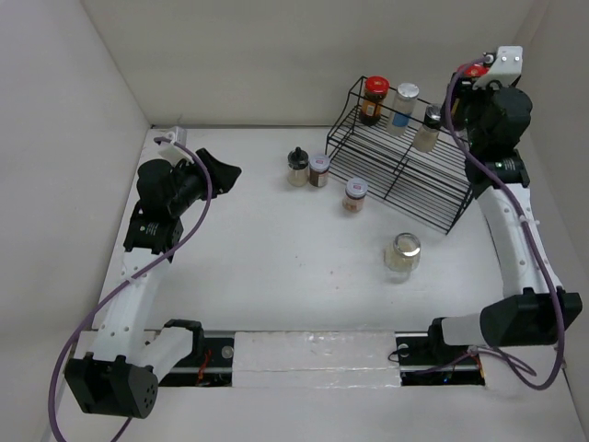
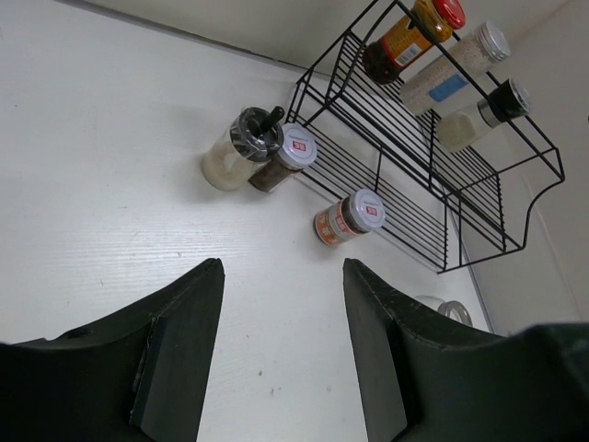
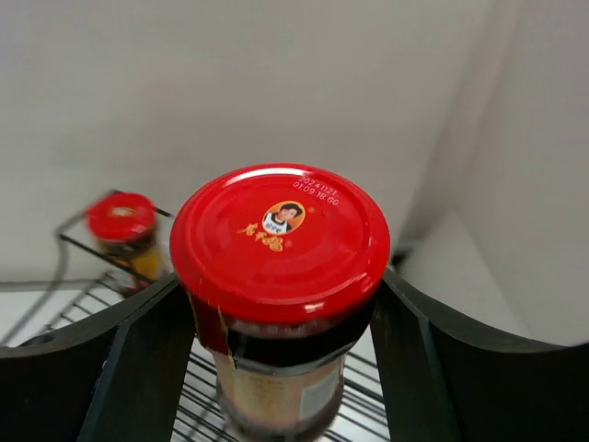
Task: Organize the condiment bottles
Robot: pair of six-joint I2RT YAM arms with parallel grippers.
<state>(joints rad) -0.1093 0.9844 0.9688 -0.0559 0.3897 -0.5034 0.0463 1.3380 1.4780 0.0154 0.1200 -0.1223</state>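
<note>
The right gripper (image 1: pixel 471 81) is raised at the far right, over the right end of the black wire rack (image 1: pixel 405 180); its jaws are clamped on the held red-capped jar (image 3: pixel 281 241), one finger against each side of the glass just under the cap; this jar is upright and dark-filled, with rack wires below it; whether its base touches them cannot be told.

Three jars stand in a row on the rack's upper tier: a second red-capped jar (image 1: pixel 373 97) at the left end; a blue-labelled jar (image 1: pixel 403 106) with a silver lid beside it; a dark-lidded pale jar (image 1: pixel 428 127) to the right of that.

Four more stand on the white surface (image 1: pixel 230 276): a knob-lidded jar (image 1: pixel 297 168) and a brown jar (image 1: pixel 318 170) side by side, close enough that touching or not is unclear, just left of the rack; an orange-filled jar (image 1: pixel 355 195) just near of the rack's lower tier; a wide clear jar (image 1: pixel 402 256) with a silver lid nearer, apart from the rest.

The left gripper (image 1: pixel 219 170) hovers at the far left, well apart from the jars; its jaws are partly open with nothing between them.
</note>
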